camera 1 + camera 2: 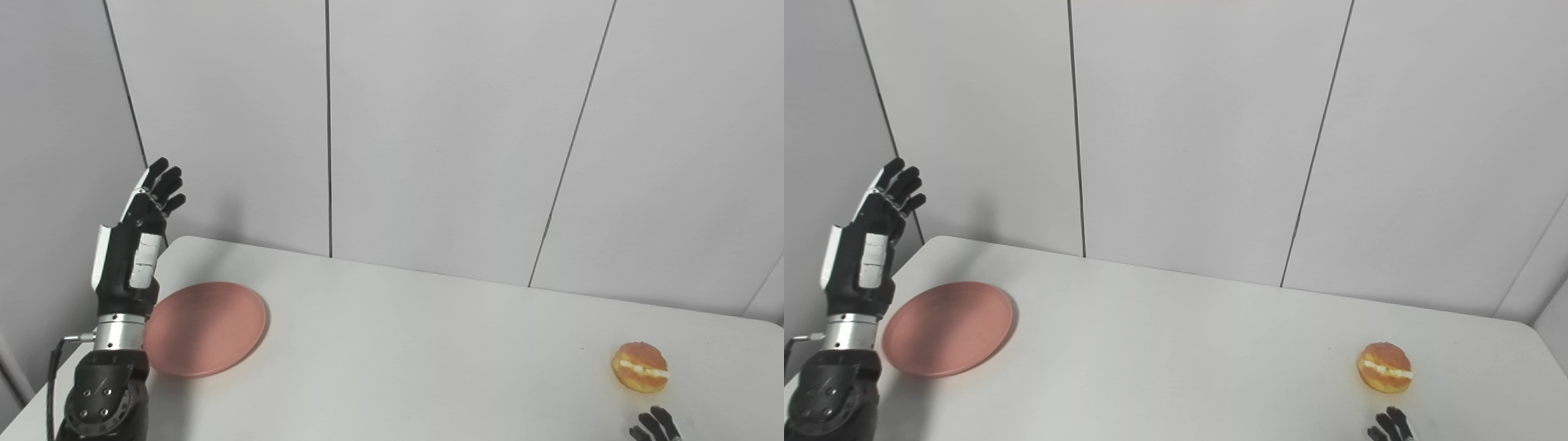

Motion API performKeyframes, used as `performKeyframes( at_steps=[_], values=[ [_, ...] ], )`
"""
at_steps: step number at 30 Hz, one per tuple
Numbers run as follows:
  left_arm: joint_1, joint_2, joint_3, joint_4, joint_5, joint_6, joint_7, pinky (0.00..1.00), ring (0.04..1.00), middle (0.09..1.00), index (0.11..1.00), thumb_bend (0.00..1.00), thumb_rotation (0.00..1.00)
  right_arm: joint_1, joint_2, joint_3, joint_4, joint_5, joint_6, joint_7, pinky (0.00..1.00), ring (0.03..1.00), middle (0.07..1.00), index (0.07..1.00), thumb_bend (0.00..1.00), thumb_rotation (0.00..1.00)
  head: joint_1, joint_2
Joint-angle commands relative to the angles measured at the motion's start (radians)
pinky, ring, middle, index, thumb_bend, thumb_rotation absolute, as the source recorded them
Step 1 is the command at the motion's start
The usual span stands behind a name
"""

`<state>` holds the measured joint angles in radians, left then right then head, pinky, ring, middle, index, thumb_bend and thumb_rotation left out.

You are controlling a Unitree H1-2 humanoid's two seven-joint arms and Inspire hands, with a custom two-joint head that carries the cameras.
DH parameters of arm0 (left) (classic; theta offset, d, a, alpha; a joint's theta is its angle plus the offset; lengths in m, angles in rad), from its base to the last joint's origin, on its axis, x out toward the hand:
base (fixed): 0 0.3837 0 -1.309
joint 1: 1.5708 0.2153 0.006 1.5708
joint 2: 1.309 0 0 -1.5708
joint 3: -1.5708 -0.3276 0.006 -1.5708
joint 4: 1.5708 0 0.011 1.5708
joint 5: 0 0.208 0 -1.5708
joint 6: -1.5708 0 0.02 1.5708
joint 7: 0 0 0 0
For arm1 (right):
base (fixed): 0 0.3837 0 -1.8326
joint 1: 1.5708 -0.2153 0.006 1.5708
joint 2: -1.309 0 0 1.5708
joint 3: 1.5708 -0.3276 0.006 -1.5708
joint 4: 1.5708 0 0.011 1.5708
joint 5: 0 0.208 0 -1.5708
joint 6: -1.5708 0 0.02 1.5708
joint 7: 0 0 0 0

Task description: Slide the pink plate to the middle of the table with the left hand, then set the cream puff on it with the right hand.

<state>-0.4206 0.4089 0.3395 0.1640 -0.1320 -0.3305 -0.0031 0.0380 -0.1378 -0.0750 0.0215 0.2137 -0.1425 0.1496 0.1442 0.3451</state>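
Note:
The pink plate [205,327] lies flat near the table's left end. My left hand [142,236] is raised upright above the plate's left edge, open and empty, not touching the plate. The cream puff [640,366], a golden bun with a white cream line, sits on the table at the right. Only the fingertips of my right hand [656,425] show at the bottom edge, just in front of the cream puff and apart from it. I cannot see whether that hand is open or shut.
The white table [416,343] runs across the view, with its rounded far-left corner behind the plate. A grey panelled wall [441,135] stands close behind the table. A cable hangs off my left wrist.

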Motion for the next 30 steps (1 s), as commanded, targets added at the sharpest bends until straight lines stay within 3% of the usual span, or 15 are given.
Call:
performKeyframes(
  at_steps=[1,9,15,20,24,30],
  values=[
    [-0.038,0.03,0.005,0.002,0.006,-0.002,0.01,0.89,0.924,0.91,0.902,0.92,0.9,0.05,0.006,0.018,0.072,0.004,0.013,0.026,0.91,0.915,0.935,0.944,0.8,1.0,0.004,0.002],
    [-0.047,0.06,0.023,0.101,-0.011,0.005,0.012,0.93,0.942,0.916,0.907,0.99,0.86,0.048,0.003,0.02,0.073,0.003,0.017,0.026,0.91,0.917,0.937,0.946,0.82,1.0,0.007,0.004],
    [-0.06,0.067,0.047,0.165,-0.051,0.026,0.012,0.96,0.965,0.937,0.919,0.86,0.92,0.05,0.001,0.02,0.071,0.003,0.018,0.027,0.9,0.917,0.939,0.946,0.82,1.0,0.007,0.008],
    [-0.058,0.069,0.057,0.212,-0.061,0.041,0.012,1.0,0.971,0.936,0.931,0.92,0.92,0.05,-0.001,0.02,0.068,0.003,0.021,0.027,0.9,0.915,0.94,0.945,0.81,1.0,0.008,0.012],
    [-0.06,0.078,0.058,0.271,-0.049,0.022,0.016,0.97,0.961,0.921,0.935,0.94,0.92,0.051,-0.002,0.021,0.067,0.0,0.022,0.026,0.9,0.913,0.939,0.943,0.81,1.0,0.009,0.015],
    [-0.069,0.1,0.062,0.382,-0.054,-0.02,0.003,0.77,0.909,0.881,0.9,1.0,0.88,0.052,-0.004,0.021,0.066,0.003,0.026,0.027,0.9,0.917,0.945,0.949,0.81,1.0,0.007,0.021]
  ],
)
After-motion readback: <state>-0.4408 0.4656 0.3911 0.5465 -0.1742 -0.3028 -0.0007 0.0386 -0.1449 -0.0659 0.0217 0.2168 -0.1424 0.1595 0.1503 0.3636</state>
